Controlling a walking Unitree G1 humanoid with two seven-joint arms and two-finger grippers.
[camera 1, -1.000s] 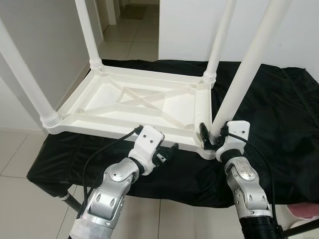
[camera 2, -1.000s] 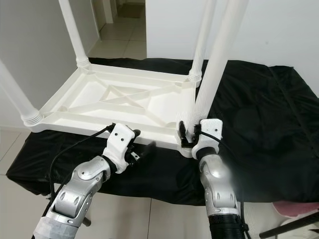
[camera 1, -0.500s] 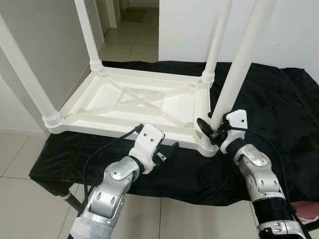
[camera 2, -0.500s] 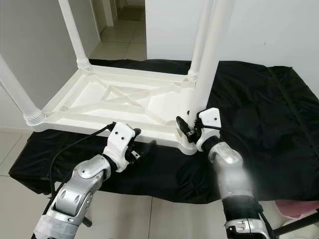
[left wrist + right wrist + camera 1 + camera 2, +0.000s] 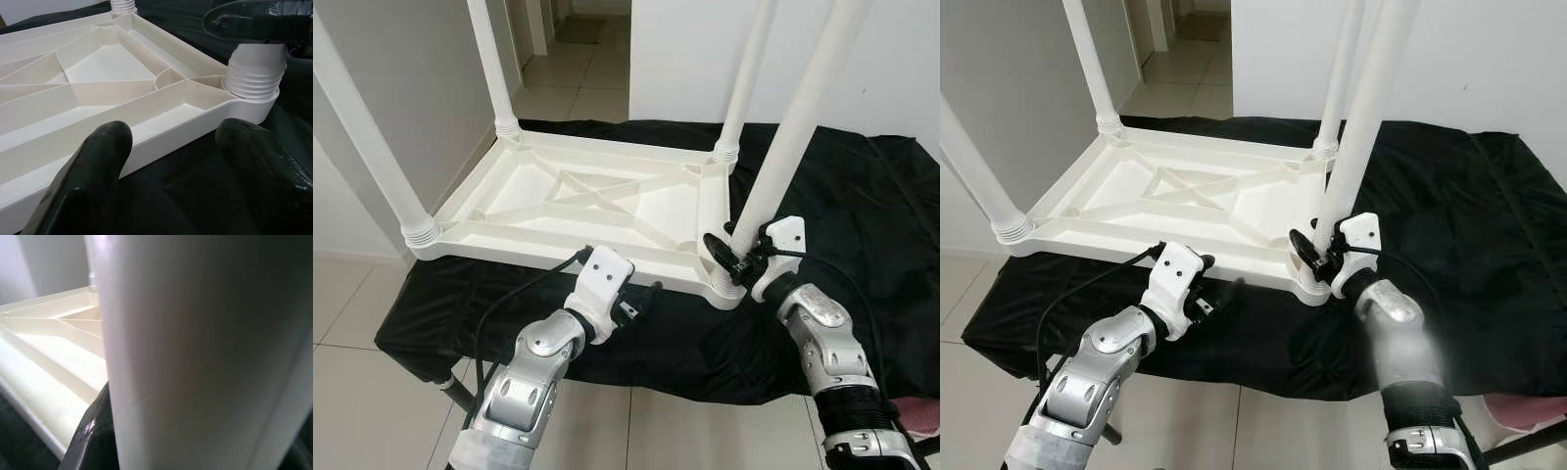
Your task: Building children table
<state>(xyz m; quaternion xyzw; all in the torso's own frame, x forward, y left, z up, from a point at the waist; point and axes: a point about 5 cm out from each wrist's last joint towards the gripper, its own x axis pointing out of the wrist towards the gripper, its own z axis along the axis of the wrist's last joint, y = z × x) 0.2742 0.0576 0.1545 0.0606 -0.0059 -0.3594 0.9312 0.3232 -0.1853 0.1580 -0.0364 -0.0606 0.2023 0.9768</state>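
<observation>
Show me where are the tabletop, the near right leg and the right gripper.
tabletop (image 5: 548,257), left eye view, on its near rim.
near right leg (image 5: 793,137), left eye view, on the middle of the shaft.
right gripper (image 5: 732,257), left eye view, between the fingertips at the leg's base.

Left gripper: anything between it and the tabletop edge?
Nothing visible. The left gripper is open, fingers straddling bare black cloth just short of the tabletop rim. The right gripper is shut on the near leg at the corner socket, off to the side.
</observation>
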